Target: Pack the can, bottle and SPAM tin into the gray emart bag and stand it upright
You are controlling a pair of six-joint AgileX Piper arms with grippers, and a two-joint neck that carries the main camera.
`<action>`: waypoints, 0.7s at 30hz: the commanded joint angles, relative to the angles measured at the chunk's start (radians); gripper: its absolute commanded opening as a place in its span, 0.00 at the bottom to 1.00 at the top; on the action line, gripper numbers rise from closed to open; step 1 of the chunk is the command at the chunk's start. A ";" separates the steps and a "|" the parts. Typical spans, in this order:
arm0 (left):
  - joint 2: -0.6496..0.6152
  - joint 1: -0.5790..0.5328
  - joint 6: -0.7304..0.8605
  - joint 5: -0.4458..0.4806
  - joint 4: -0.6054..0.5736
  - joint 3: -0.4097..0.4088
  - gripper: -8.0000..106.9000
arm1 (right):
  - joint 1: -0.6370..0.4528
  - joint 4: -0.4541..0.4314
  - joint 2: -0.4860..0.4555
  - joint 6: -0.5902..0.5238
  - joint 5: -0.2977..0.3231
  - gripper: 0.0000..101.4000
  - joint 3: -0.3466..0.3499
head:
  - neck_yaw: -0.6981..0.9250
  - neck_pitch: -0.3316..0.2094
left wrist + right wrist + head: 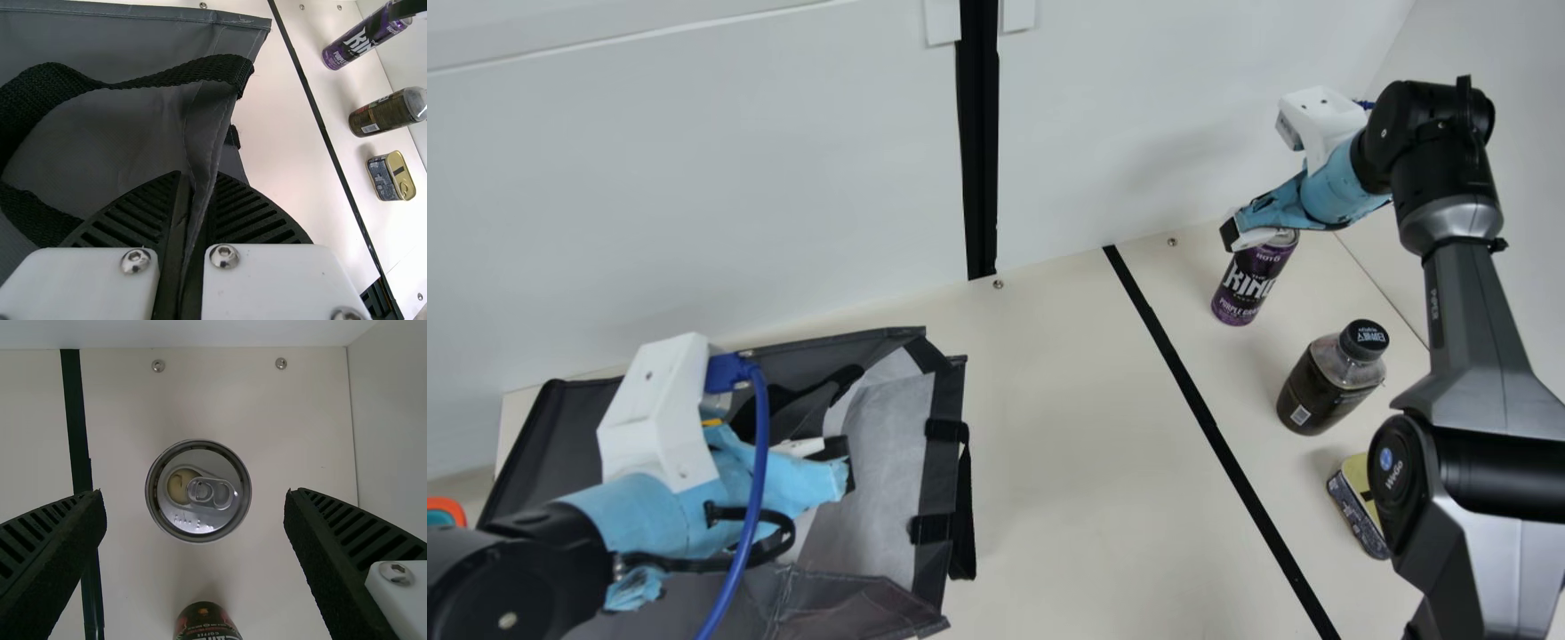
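Cream table [1067, 444] below, right gripper [1234, 233] hangs wide over purple metal can [1247, 283] at three o'clock, left gripper [843, 460] pinching gray fabric bag [836, 600] at eight!

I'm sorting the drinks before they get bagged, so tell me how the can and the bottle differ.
The can is slim and purple, while the bottle is stouter and dark. The can has a metal top with a pull tab; the bottle has a black cap. The open right end effector is positioned over the can, while the bottle stands off to one side. Both stand upright on the table, outside the bag.
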 commanded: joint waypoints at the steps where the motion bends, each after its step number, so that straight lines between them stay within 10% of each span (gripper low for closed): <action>1: 0.000 0.000 0.000 0.000 0.000 0.000 0.00 | 0.001 0.000 0.013 0.004 0.002 0.94 -0.008 | -0.001 -0.023; 11: 0.000 0.000 0.000 0.000 0.000 0.000 0.00 | 0.009 -0.003 0.074 0.011 0.002 0.94 -0.032 | -0.001 -0.023; 21: 0.000 0.000 0.000 0.000 0.000 0.000 0.00 | 0.010 -0.009 0.101 0.004 0.002 0.28 -0.046 | -0.001 -0.023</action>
